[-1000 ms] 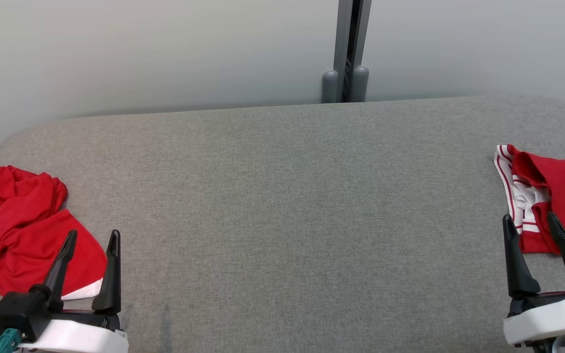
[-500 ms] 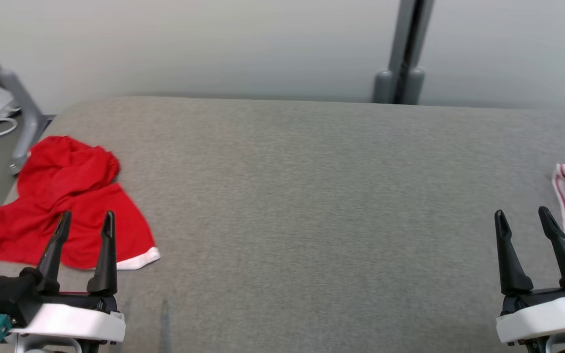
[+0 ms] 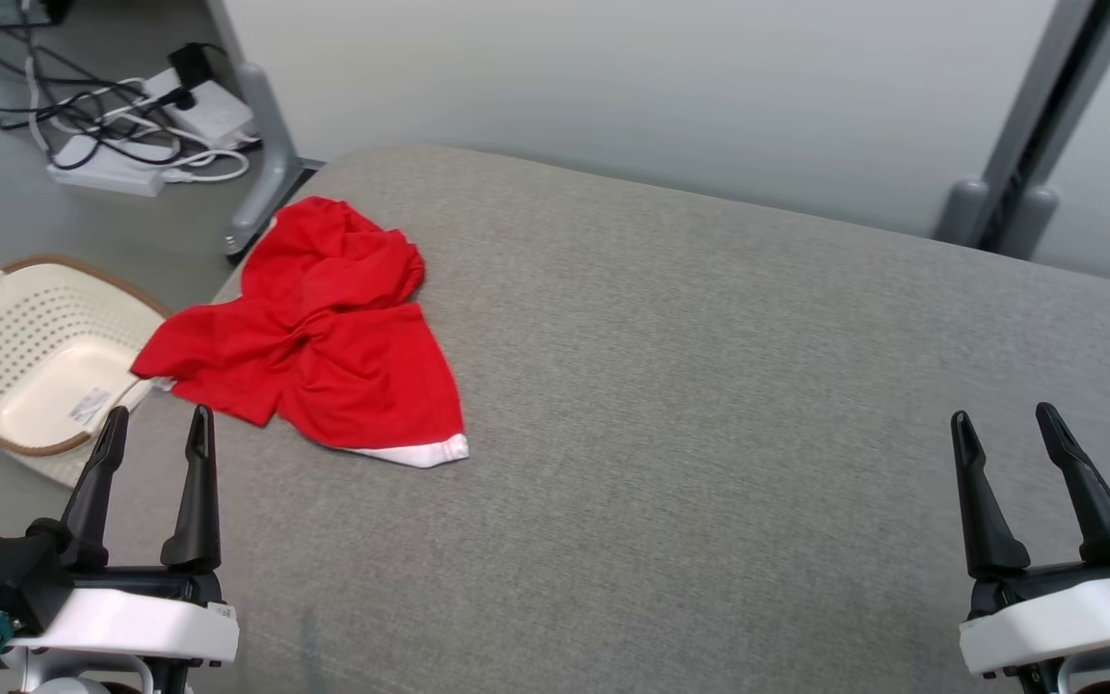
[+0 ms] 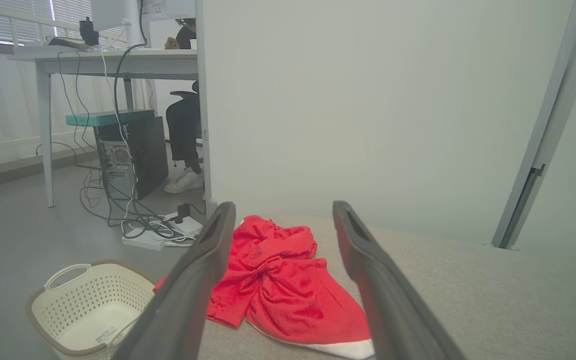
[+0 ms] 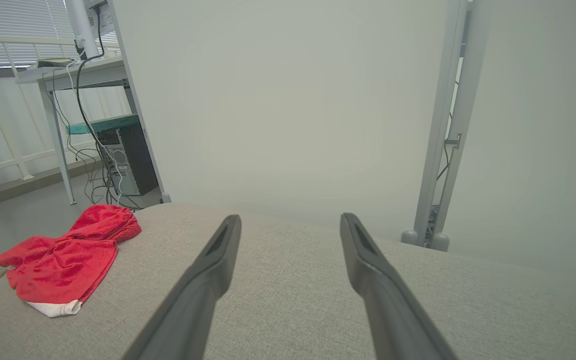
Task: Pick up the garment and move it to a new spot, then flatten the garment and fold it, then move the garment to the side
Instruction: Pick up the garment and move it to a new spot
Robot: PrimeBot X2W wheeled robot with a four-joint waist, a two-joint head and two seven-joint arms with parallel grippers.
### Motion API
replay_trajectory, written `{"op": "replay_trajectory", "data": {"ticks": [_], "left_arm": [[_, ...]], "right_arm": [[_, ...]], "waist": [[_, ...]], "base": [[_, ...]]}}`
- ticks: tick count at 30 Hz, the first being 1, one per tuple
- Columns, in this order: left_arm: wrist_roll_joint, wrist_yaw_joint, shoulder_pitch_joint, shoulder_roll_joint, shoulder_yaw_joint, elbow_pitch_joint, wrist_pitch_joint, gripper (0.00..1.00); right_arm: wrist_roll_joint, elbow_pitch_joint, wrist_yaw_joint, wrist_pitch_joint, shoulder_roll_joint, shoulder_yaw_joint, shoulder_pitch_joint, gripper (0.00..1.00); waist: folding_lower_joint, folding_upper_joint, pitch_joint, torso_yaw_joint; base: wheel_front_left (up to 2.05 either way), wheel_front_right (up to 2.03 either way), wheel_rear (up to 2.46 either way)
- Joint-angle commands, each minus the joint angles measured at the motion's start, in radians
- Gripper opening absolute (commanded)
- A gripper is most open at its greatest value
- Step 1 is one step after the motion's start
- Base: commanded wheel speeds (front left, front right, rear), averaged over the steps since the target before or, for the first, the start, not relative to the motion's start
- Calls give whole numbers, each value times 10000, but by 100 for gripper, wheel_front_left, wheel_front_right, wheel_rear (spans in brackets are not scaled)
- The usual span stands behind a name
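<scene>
A crumpled red garment (image 3: pixel 324 337) with a white hem lies on the left end of the grey table (image 3: pixel 709 405). It also shows ahead in the left wrist view as the garment (image 4: pixel 278 280) and at the far left in the right wrist view as the garment (image 5: pixel 63 260). My left gripper (image 3: pixel 155 434) hovers open at the lower left, short of the garment and near the table's left edge. My right gripper (image 3: pixel 1003 434) hovers open at the lower right over bare table, far from the cloth. Both hold nothing.
A cream perforated laundry basket (image 3: pixel 25 357) stands on the floor left of the table. Cables and power strips (image 3: pixel 131 125) lie on the floor behind it by a table leg. A pale partition wall (image 3: pixel 613 87) backs the table. A seated person's legs (image 4: pixel 183 135) show at a desk.
The head camera has swung left: the red garment now sits nearer the picture's middle, the basket and cables came into view, and a red-and-white cloth at the right left the picture. Both grippers stay open.
</scene>
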Motion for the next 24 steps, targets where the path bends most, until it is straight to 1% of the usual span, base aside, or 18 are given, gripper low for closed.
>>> {"op": "replay_trajectory", "data": {"ticks": [1,6,14,16,20,24], "left_arm": [[-53,-56,-158,16,8,21,-41,100],[-82,-74,-272,54,64,71,-78,100],[-95,-131,-705,-3,139,145,-104,100],[-98,-168,-1031,29,199,184,-108,100],[-189,-386,-1916,157,282,441,-116,100],[-505,-608,-2985,221,377,1446,135,100]], "right_arm": [[42,-7,-4,35,-9,-31,-5,100],[79,18,-4,52,4,24,5,100],[47,-127,-4,144,-9,89,-167,100],[-7,-217,-4,202,-59,93,-269,100],[-87,-483,-4,386,-203,148,-536,100],[-159,-725,-4,553,-305,207,-860,100]], "waist": [[0,-1,-55,277],[0,-1,-89,380],[0,-1,182,76],[0,-1,401,-55],[0,-1,1049,-416],[0,-1,1803,-837]], "base": [[0,0,0],[0,0,0],[0,0,0],[0,0,0],[0,0,0],[0,0,0]]}}
